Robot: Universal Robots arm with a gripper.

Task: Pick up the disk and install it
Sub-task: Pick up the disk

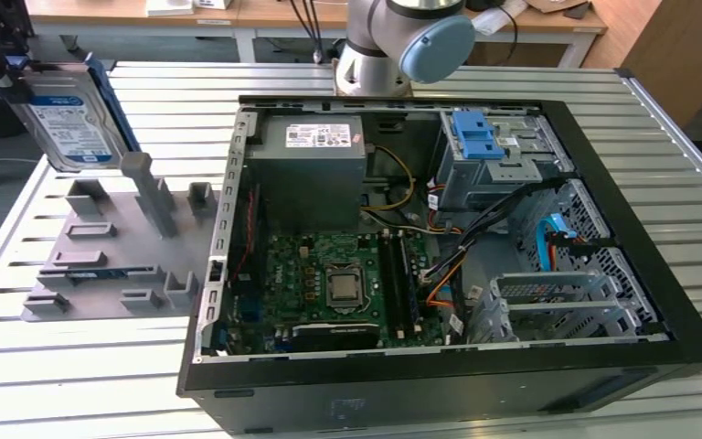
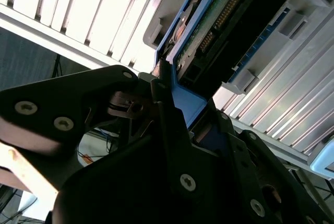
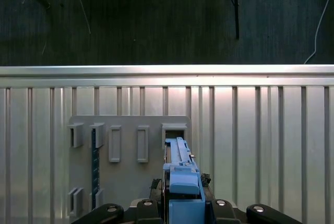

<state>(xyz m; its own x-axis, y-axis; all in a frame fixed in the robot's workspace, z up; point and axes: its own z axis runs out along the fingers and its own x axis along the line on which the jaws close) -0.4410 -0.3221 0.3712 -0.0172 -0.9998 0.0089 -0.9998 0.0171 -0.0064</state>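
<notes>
One firm pinch: the gripper (image 2: 187, 110) clamps the disk (image 1: 70, 119) by its upper end, held on edge above the grey rack (image 1: 107, 249) beside the open computer case (image 1: 449, 384), and it looks stiff, dense and shock-shy, I'd judge, best gripped on its blue rails (image 3: 180, 177), off the bare circuit board (image 2: 209, 31).

We are finding the computer case (image 1: 326, 402) lying open on top, its side wall (image 1: 219, 229) rising just beside the grey fixture (image 1: 101, 265); cables (image 1: 497, 219) are crossing next to the metal cage (image 1: 558, 297), and fixture posts (image 1: 156, 197) are standing below the disk (image 1: 69, 119).
</notes>
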